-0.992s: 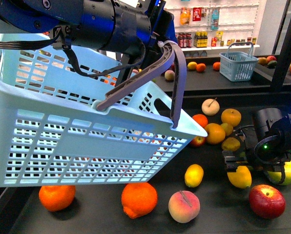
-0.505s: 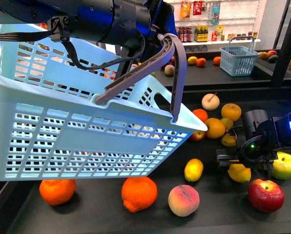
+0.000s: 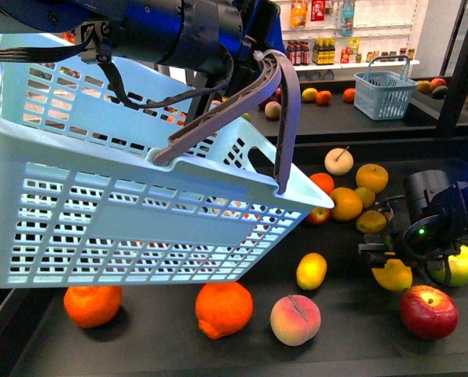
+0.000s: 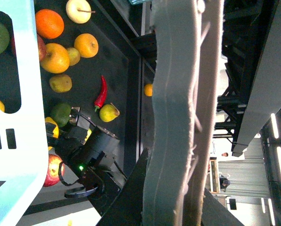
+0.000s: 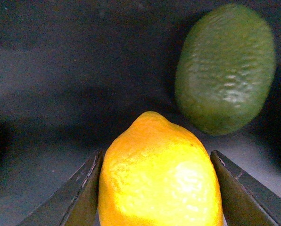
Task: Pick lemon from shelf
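Note:
My right gripper [image 3: 392, 271] is shut on a yellow lemon [image 3: 394, 276] low over the shelf's black tray [image 3: 360, 334], at the right. In the right wrist view the lemon [image 5: 159, 174] fills the gap between the two dark fingers [image 5: 84, 188]; whether it still touches the tray I cannot tell. My left gripper [image 3: 246, 51] is shut on the grey basket handle [image 3: 285, 118] and holds the light blue basket [image 3: 100, 212] tilted in the air at the left. The handle [image 4: 173, 117] runs up the middle of the left wrist view. A second lemon [image 3: 312, 271] lies loose mid-tray.
Two oranges [image 3: 224, 314], a peach [image 3: 295, 320] and a red apple [image 3: 429, 311] lie along the tray's front. A green-yellow apple [image 3: 458, 265] sits just right of the right gripper, an avocado [image 5: 225, 68] just beyond the lemon. A small blue basket [image 3: 383, 94] stands on the back tier.
The right gripper, with the lemon in it, has shifted a little up and to the right. The basket hangs in nearly the same place.

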Robot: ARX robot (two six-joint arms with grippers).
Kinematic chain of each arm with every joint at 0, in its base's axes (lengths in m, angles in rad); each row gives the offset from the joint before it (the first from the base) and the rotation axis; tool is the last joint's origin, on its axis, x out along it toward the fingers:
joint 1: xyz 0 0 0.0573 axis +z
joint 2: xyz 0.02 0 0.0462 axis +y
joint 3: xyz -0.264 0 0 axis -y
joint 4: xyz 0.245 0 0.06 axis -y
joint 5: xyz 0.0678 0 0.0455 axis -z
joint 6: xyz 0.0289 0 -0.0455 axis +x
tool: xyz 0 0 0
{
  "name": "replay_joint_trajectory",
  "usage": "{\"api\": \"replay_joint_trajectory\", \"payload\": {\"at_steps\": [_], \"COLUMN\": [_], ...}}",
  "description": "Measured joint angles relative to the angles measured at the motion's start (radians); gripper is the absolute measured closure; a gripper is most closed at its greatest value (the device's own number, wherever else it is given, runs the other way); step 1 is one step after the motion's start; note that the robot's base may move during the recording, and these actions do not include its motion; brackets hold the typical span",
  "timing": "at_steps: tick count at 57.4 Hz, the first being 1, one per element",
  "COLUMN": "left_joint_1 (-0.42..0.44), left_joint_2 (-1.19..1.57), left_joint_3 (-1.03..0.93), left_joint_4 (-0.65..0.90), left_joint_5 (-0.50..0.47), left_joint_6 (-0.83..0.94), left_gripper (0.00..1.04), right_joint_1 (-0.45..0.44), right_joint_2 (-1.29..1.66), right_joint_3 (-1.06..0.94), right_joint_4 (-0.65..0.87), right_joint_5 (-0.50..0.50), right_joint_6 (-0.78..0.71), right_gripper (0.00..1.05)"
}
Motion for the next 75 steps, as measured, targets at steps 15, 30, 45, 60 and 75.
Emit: {"api": "replay_joint_trajectory", "payload": {"at_steps": [15,30,45,60,75], "left_joint_1": [0.0,0.0,0.0,0.0,0.003], "left_joint_2": [0.0,0.0,0.0,0.0,0.0], "left_joint_3": [0.0,0.0,0.0,0.0,0.0], "left_joint_4": [0.0,0.0,0.0,0.0,0.0], "left_joint_5": [0.0,0.001,0.0,0.0,-0.009], "left_joint_6": [0.0,0.0,0.0,0.0,0.0], "left_gripper": [0.96,0.96,0.96,0.96,0.96], "right_joint_1": [-0.047,-0.048,0.098,0.223,0.298], "right_joint_2": [-0.336,-0.658,-0.742,-0.745,-0.745], "right_joint_3": [-0.29,-0.389,-0.399,-0.454,-0.523], "right_joint_4": [0.148,0.148,0.129,0.164,0.204], "right_joint_5": [-0.072,-0.196,-0.3,-0.307,-0.311], "right_joint_6": [0.045,0.165,0.312,0.383,0.423], "right_gripper": [0.43,0.43,0.43,0.43,0.43]}}
